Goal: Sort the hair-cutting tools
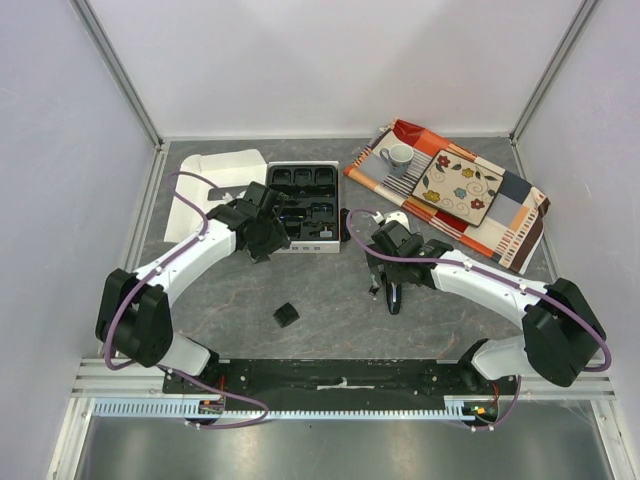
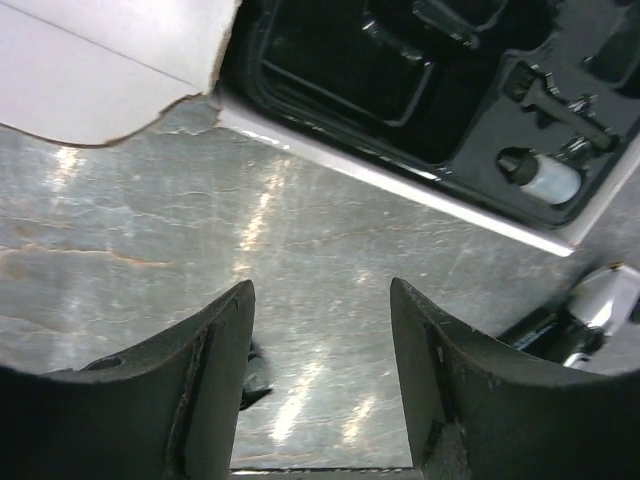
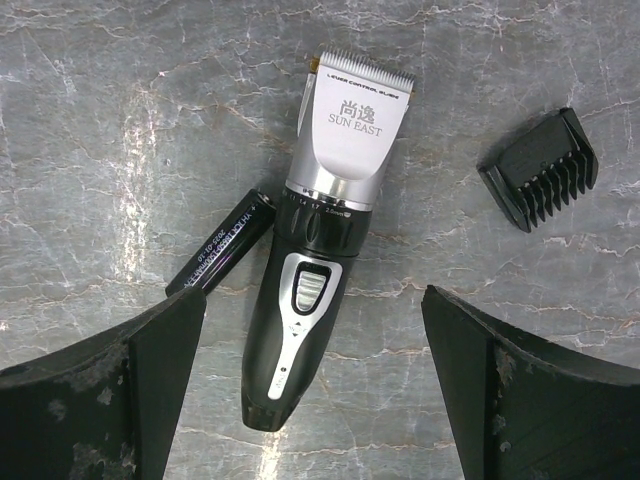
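Grey marbled tabletop, inspected. My right gripper stands wide and empty; the hair clipper lies lengthwise between its fingers, a battery against it (snag risk). Recommend descending centred, closing on the body only. My left gripper: parted, empty, case ahead.
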`<state>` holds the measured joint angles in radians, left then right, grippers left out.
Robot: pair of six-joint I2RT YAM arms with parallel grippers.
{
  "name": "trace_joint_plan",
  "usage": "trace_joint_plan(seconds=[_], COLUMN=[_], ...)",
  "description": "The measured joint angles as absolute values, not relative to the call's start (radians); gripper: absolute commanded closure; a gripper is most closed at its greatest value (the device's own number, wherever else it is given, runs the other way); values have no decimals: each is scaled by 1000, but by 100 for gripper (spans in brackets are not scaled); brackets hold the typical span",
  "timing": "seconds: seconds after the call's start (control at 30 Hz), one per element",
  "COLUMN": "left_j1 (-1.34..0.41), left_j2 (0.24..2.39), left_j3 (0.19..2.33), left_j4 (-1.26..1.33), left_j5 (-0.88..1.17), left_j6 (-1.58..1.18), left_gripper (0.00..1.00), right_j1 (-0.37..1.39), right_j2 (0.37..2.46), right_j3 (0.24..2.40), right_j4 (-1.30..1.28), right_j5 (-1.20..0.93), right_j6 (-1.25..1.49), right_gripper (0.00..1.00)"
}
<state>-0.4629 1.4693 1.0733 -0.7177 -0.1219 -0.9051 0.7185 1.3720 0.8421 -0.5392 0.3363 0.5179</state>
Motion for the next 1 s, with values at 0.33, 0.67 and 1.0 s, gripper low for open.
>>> trace_joint_plan(seconds=[0.33, 0.67, 1.0], left_j1=[-502, -502, -502], left_j2=[1499, 1627, 1669], left_j3=[1072, 1104, 1158], left_j4=[-635, -616, -611], left_j5=[-174, -224, -288], left_j6=[-1108, -1205, -1245], left_gripper=[36, 36, 40], right_j1=[718, 719, 719], right_j2=[1354, 1326, 1306], right_j3=[842, 822, 802], right_j4=[-538, -528, -521], right_j5=[322, 307, 288], right_j6=[480, 463, 452], right_gripper=[2, 2, 2])
